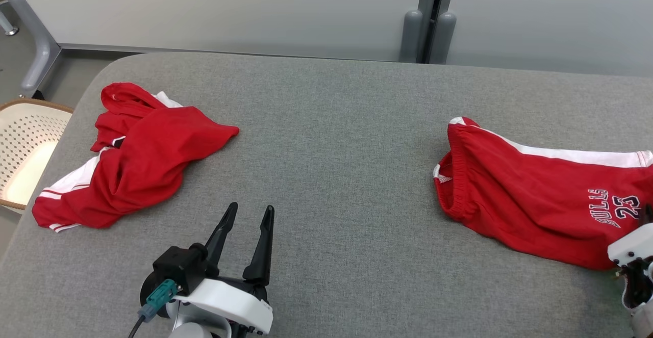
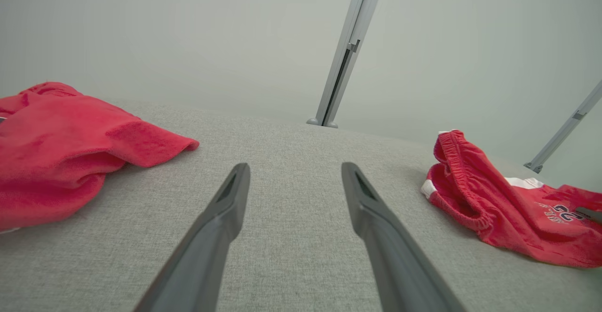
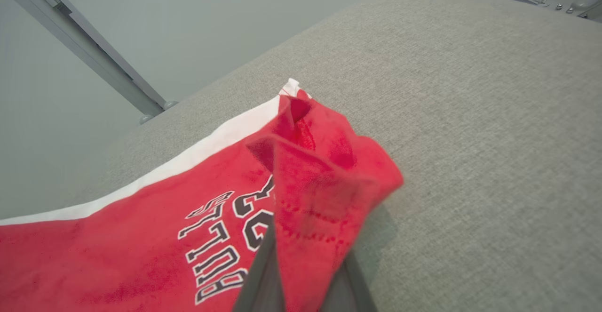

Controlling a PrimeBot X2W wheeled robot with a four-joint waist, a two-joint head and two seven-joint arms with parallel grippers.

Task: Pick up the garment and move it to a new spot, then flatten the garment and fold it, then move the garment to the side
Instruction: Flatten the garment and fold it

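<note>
The shorts [image 1: 535, 195] lie at the table's [image 1: 347, 175] 3 o'clock, waistband toward 9. Your right gripper [image 1: 647, 215] is clamped on a bunched hem fold at their 5 o'clock corner. That bite looks thin: lift fast and it could slip free, or the cloth may hang twisted from one corner. Your left gripper [image 1: 251, 208], at 6 o'clock, stands wide and empty. Avoid dragging into the second garment [image 1: 132, 159] at 9.
</note>
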